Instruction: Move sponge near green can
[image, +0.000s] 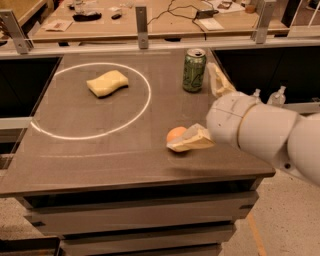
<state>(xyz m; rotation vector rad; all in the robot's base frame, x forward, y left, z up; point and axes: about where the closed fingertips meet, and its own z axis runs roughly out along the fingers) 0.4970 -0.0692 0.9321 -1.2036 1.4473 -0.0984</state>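
Note:
The pale yellow sponge (106, 82) lies flat inside the white circle (145, 107) marked on the dark table, at its far part. The green can (194, 70) stands upright at the table's far right, outside the circle. My gripper (191, 106) is at the right side of the table, between the can and the front edge, open and empty. One finger (219, 81) points up just right of the can. The other finger (191, 141) lies low against an orange fruit (175, 134). The sponge is far left of the gripper.
The dark table (100, 160) has its front edge near the camera and drops off on the right. A metal rail with posts (141, 20) runs behind it, with a cluttered wooden bench beyond. Small bottles (278, 95) stand behind the arm.

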